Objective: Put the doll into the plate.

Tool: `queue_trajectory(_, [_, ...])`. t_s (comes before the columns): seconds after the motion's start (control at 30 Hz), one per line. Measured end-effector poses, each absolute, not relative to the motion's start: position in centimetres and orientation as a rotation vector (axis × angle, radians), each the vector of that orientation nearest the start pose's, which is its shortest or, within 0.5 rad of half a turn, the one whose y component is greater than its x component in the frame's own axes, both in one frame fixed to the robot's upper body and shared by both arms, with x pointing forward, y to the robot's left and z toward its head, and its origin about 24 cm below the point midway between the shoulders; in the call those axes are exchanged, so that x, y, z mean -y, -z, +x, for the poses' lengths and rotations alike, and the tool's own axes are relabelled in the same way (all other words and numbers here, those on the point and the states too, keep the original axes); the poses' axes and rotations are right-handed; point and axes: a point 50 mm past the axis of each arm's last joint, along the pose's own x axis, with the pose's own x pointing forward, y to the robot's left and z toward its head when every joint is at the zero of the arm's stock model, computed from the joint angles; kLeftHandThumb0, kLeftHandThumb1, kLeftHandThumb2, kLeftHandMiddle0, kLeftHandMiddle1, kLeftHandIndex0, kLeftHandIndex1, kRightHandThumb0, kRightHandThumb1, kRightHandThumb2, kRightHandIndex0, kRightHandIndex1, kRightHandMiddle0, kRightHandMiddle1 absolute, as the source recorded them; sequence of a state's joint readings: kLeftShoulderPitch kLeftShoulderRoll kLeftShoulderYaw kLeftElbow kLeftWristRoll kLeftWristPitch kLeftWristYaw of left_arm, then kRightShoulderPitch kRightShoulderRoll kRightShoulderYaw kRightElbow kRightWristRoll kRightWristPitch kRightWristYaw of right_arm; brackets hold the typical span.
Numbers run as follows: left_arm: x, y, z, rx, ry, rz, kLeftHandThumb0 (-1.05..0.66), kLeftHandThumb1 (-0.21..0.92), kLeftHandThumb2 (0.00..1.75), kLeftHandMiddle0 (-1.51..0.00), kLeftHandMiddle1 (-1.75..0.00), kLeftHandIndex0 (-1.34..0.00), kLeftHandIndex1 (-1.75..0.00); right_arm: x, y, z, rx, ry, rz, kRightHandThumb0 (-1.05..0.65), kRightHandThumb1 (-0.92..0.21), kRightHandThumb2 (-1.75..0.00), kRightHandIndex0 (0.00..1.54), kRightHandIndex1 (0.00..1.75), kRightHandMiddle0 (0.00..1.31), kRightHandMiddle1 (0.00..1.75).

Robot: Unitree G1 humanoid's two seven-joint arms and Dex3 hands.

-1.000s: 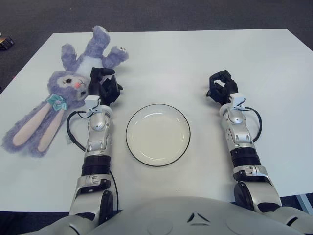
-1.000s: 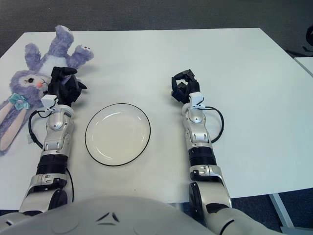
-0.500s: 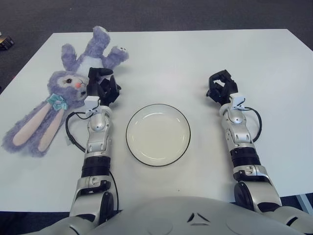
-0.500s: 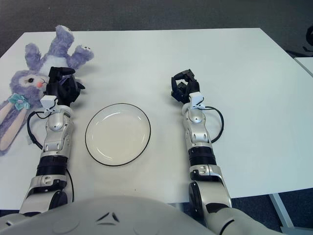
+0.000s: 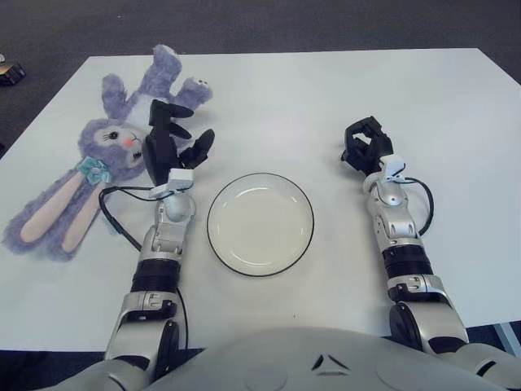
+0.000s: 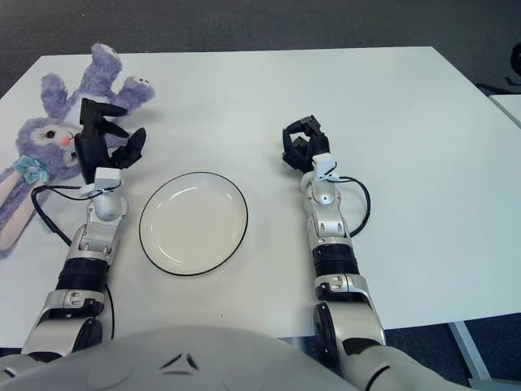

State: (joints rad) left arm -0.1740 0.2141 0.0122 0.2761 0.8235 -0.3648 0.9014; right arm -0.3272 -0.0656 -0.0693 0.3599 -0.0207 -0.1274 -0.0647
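White table (image 5: pixel 269 98) across most of the frame, far edge running just under the top, smooth and matte. Dark grey carpeted floor (image 5: pixel 326 24) in the strip above it and down the upper left corner. Small dark object (image 5: pixel 8 72) at the far left edge on the floor, cropped, too small to identify. At the right edge of the right eye view, corner of a second pale surface (image 6: pixel 509 106), apart from the table, with a cropped dark shape (image 6: pixel 514 65) just above.
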Motion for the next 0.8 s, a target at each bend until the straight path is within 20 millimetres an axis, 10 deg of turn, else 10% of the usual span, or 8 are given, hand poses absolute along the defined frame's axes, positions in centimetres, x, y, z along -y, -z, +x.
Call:
queue_trajectory(0.37, [-18.70, -8.06, 26.03, 0.751, -0.623, 0.893, -0.35, 0.92, 0.33, -0.56, -1.73, -0.39, -1.55, 16.08, -5.98, 31.43, 0.090, 0.059, -0.072, -0.38, -0.73, -0.77, 0.76, 1.75, 0.32, 1.75])
queue_trajectory(0.63, [-18.48, -8.43, 25.79, 0.779, -0.604, 0.913, -0.03, 0.92, 0.33, -0.36, -1.44, -0.41, -1.49, 16.20, -5.91, 31.36, 0.093, 0.061, -0.071, -0.38, -0.73, -0.77, 0.76, 1.75, 0.32, 1.75])
queue_trajectory(0.8, [-18.42, -8.43, 25.73, 0.767, -0.619, 0.970, -0.34, 0.92, 0.30, -0.43, -0.61, -0.38, -1.39, 16.38, -5.84, 31.33, 0.092, 0.064, -0.072, -0.38, -0.73, -0.77, 0.76, 1.75, 0.32, 1.75])
